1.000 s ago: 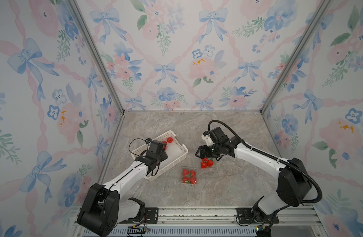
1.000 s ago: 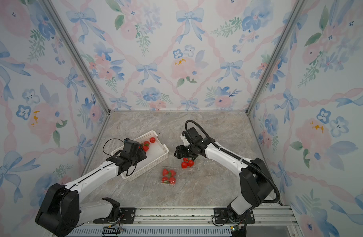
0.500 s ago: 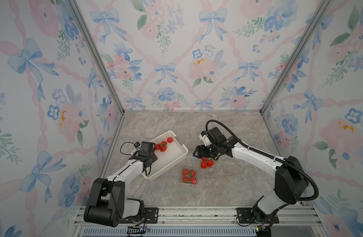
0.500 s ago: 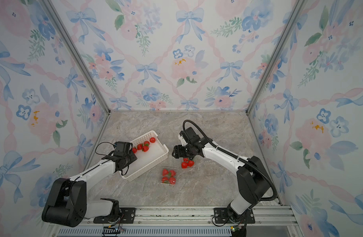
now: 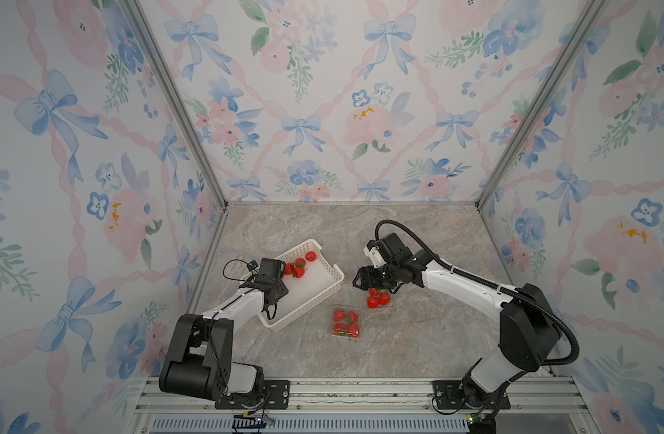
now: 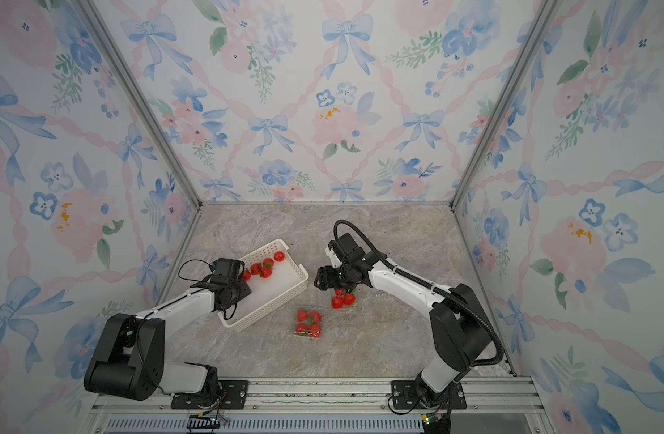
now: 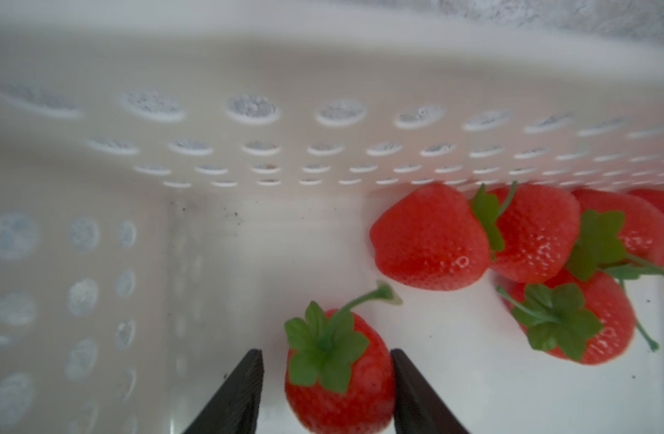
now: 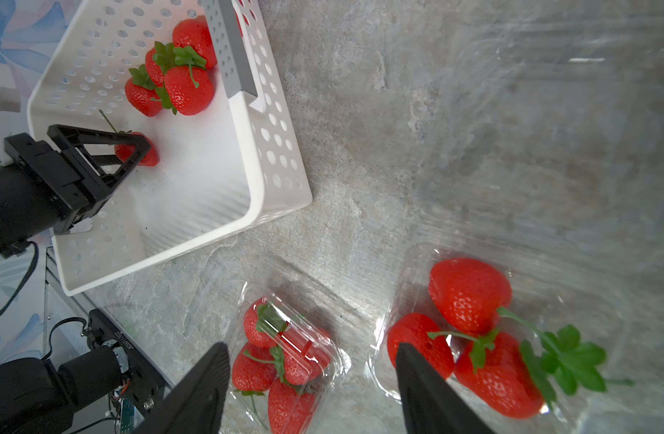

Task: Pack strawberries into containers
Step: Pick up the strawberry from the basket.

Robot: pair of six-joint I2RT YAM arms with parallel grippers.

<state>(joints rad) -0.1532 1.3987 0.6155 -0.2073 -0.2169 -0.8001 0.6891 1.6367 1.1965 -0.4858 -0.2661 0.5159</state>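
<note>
Red strawberry [image 7: 341, 394] lying between parted left gripper [image 7: 326, 353] jaws in white basket [image 7: 323, 75]; centring, then squeezing gently below calyx advisable. Right gripper [image 8: 311, 345] hovering spread, empty.

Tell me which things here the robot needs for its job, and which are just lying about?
Needed: strawberries, clear containers, white basket, left hand, right hand.
Just there: floral walls, marble tabletop, metal rail.

Tiny white print on black base plate [image 8: 122, 338], illegible; no other txt.
</note>
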